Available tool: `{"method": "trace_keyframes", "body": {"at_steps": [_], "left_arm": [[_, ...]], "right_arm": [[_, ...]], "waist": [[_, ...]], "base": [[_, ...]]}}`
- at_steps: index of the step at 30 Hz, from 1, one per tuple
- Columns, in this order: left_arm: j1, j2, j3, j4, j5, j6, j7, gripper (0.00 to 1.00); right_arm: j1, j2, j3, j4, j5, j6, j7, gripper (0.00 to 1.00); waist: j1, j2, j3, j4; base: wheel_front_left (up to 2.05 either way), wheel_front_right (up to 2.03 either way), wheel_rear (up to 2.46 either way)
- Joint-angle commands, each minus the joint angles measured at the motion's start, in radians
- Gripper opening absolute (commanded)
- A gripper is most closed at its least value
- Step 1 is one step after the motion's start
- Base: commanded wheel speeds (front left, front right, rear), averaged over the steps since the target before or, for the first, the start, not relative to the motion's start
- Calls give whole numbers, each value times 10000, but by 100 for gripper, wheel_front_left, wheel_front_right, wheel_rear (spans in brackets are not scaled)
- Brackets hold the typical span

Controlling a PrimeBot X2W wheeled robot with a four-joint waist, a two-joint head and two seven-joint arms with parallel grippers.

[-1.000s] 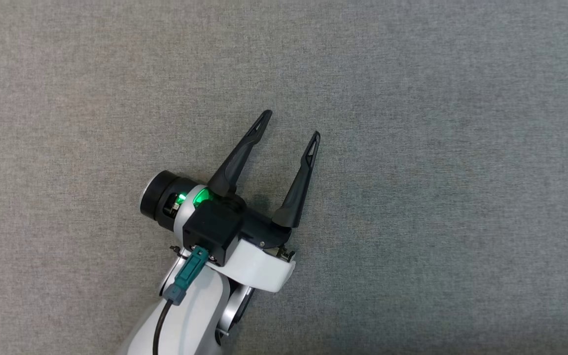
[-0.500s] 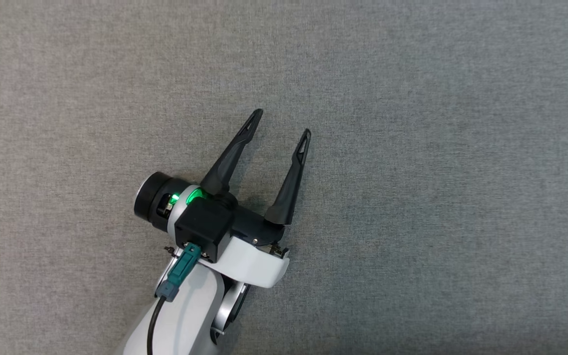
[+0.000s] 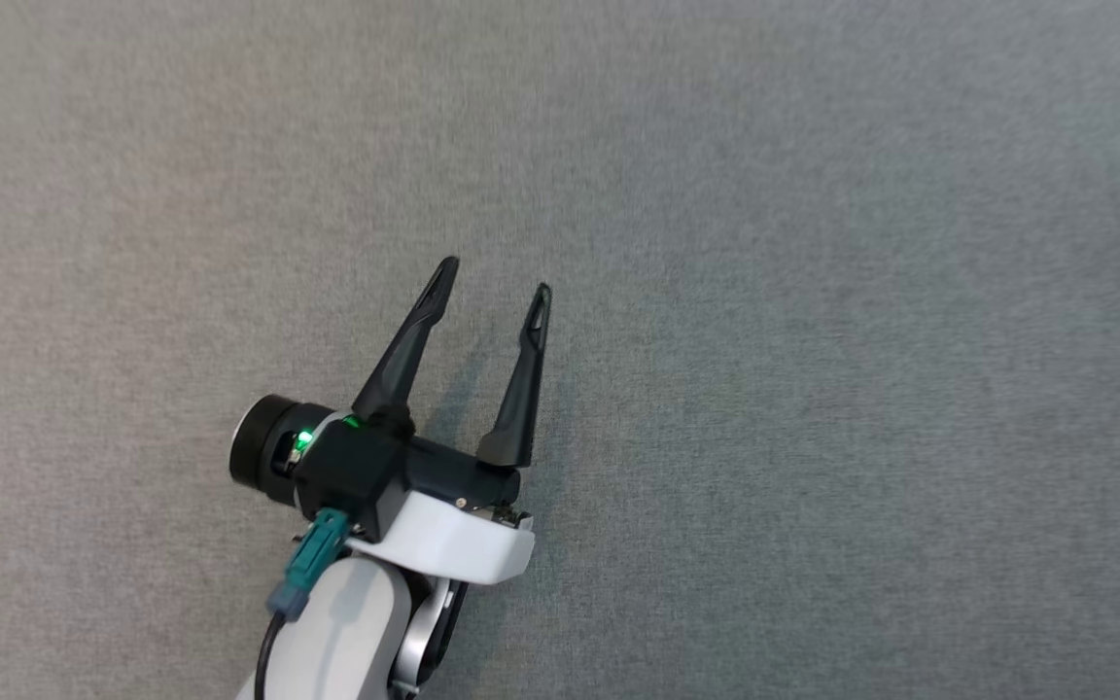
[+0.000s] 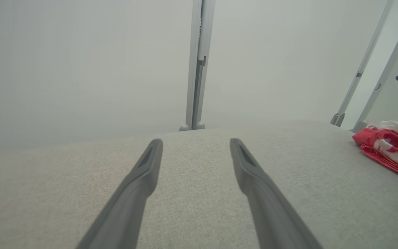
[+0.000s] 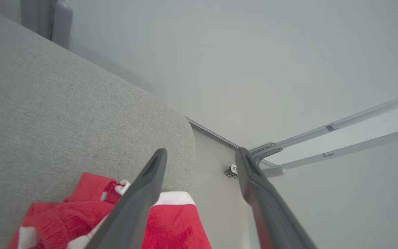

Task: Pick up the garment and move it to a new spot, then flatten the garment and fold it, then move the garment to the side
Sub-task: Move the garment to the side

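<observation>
Showing left end effector (image 3: 497, 277) spread, lower-left than before, right end effector (image 5: 201, 152) released over red garment (image 5: 174, 224)

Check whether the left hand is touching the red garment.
Apart: the left wrist view shows bare grey surface between the left hand and the red garment.

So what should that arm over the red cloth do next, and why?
Probably lift the right gripper clear: its jaws stand open, holding nothing, and the garment already lies at the table's corner, off to the side.
</observation>
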Motion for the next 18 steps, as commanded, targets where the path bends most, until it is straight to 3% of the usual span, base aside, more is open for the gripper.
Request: {"method": "trace_keyframes", "body": {"at_steps": [1,4,10,13,18], "left_arm": [[141,26,104,-54,-79,36,-39,100],[556,36,479,-107,-26,20,-39,100],[1311,28,1287,-206,19,-78,-39,100],[1692,34,1678,-251,-282,-48,-39,100],[2209,37,2101,-302,-178,-134,-39,100]], "right_arm": [[101,250,-101,5,125,-6,-280,100],[583,1643,-625,-15,1059,-4,-1098,100],[1608,3366,-1158,-429,1468,-4,-2722,100],[2234,3923,-1811,-573,1298,-4,-3657,100],[3637,5076,-3243,-1441,453,-3,-4035,100]], "waist": [[0,0,-625,-75],[0,0,-1253,-151],[0,0,-2221,-141],[0,0,-2636,-27],[0,0,-3130,101]], "base": [[0,0,0],[0,0,0],[0,0,0],[0,0,0],[0,0,0]]}}
